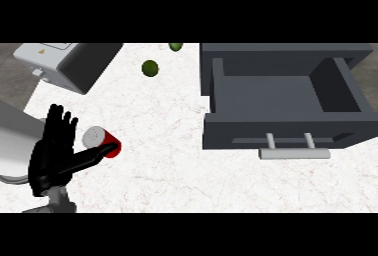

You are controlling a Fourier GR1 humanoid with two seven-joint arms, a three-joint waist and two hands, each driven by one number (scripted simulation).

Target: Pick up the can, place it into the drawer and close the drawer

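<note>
The can is red with a silver top and stands upright on the white counter at the left. My left hand is right beside it on its left, fingers straight and pointing up the view, with the thumb stretched across the can's lower side and touching it. The hand is open. At the right stands the dark grey drawer, pulled out, its inside bare and its pale handle facing me. My right hand does not show.
A grey box-like appliance sits at the back left. Two green fruits lie behind the can, one mid-counter and one at the far edge. A large grey rounded shape fills the left edge.
</note>
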